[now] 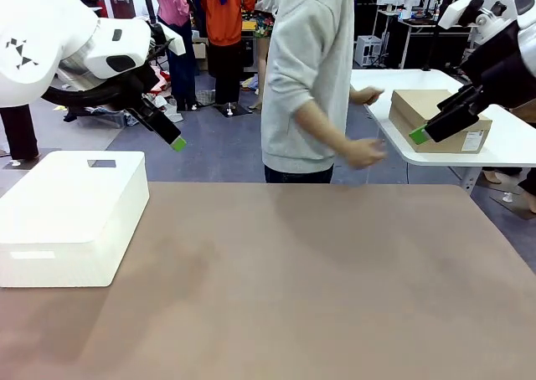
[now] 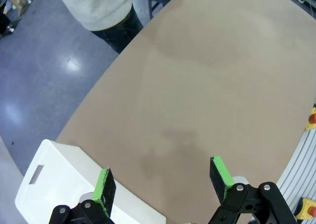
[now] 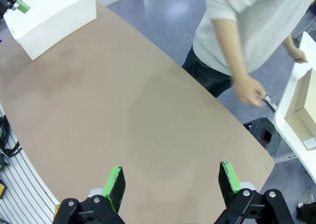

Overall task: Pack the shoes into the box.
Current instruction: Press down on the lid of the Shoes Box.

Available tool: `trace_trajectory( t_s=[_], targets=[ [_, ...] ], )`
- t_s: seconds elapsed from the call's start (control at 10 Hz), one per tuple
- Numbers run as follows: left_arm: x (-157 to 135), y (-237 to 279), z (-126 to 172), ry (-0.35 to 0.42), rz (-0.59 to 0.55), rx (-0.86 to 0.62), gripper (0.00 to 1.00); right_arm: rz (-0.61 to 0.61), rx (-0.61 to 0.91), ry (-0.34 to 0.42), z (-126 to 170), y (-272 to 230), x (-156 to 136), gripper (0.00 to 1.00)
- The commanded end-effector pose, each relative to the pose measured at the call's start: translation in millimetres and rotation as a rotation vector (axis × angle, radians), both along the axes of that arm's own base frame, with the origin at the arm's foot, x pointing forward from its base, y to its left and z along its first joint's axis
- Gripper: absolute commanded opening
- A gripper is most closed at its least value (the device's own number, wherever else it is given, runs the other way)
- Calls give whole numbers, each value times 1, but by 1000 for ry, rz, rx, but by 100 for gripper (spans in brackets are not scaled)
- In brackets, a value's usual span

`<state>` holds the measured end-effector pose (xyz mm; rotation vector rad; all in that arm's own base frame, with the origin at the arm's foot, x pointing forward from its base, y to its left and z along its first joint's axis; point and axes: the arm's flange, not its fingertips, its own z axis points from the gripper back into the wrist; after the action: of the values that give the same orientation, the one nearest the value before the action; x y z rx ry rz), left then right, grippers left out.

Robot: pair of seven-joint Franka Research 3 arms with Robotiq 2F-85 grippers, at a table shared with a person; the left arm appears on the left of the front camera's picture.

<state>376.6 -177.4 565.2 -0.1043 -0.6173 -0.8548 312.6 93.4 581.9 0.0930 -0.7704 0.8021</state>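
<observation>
Hovering above the brown bench (image 1: pixel 301 288), the left gripper (image 2: pixel 163 184) and right gripper (image 3: pixel 170 184) both have jaws spread wide, holding nothing. The cardboard box (image 1: pixel 440 120) sits closed on a white side table (image 1: pixel 511 146) beyond the bench's far right corner, beside the person (image 1: pixel 310 79). A white box (image 1: pixel 71 217) rests at the bench's left edge.

A large white box (image 1: pixel 71 217) sits on the brown table (image 1: pixel 310 288).
</observation>
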Motion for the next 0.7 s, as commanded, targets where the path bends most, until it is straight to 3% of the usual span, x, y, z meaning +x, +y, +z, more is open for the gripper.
trace_trajectory(
  t_s=[0.0, 0.6],
  targets=[
    [1, 1, 3, 8, 11, 1, 100, -1, 2, 1, 0, -3, 1, 100],
    [1, 1, 3, 8, 11, 1, 100, -1, 2, 1, 0, -3, 1, 100]
  ],
)
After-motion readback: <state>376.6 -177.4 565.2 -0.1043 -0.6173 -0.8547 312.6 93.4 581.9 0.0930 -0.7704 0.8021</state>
